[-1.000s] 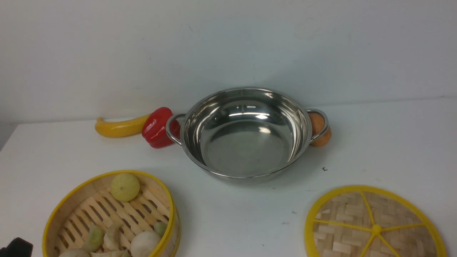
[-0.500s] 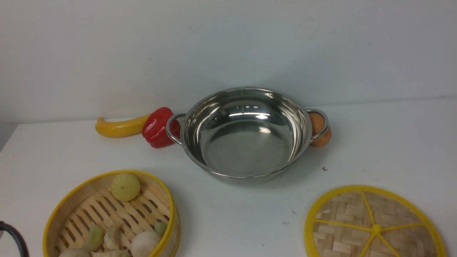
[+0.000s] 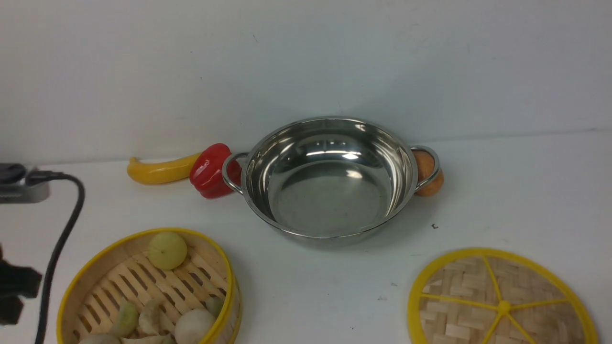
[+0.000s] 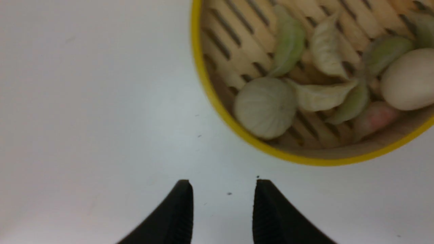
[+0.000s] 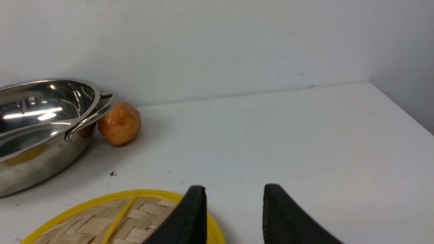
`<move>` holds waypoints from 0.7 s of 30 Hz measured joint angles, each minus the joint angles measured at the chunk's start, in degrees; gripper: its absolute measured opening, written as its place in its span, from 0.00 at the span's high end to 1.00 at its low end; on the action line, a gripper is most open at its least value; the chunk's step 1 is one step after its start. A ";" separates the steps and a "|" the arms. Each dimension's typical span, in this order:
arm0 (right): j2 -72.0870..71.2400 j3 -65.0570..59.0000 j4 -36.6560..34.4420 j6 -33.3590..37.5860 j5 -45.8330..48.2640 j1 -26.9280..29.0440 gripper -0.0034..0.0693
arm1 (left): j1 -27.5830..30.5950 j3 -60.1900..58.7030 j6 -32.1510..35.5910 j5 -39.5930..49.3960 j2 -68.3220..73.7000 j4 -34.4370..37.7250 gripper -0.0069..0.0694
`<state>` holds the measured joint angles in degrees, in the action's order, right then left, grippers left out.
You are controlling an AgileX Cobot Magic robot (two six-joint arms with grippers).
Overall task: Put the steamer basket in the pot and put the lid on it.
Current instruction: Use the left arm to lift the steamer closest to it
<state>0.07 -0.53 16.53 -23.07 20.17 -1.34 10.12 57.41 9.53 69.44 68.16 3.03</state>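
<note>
Far left, your left gripper [image 4: 222,185] hovers over the bare white table [image 4: 84,118], just beside the round bamboo steamer basket with yellow rims [image 3: 143,279]. Jaws partly open, nothing in them; you look lined up for its left rim. The basket sits near-left, loaded with pale dumplings [image 3: 193,325], so a level lift looks wise. Centre, farther back, the wide shiny steel pot with loop handles [image 3: 330,191] stands empty, mouth up, ready to receive. Near-right, the flat woven bamboo lid with yellow spokes [image 3: 502,306] lies on the table. Your right gripper [image 5: 234,189] hangs short of it, jaws partly open, gripping nothing.
</note>
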 joint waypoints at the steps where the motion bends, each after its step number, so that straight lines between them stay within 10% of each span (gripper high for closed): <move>1: 0.00 0.00 0.00 0.00 0.00 0.00 0.61 | 0.00 1.05 2.21 0.00 2.41 2.64 0.59; 9: 0.00 0.00 0.00 0.00 0.00 0.00 0.61 | 0.00 5.23 22.25 -0.02 9.93 22.47 0.59; 21: 0.00 0.00 0.00 -0.05 0.00 0.00 0.61 | 0.00 6.37 34.86 -0.02 8.74 29.28 0.59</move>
<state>0.07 -0.53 16.53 -23.13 20.17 -1.34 10.12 63.78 44.39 69.42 76.90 32.32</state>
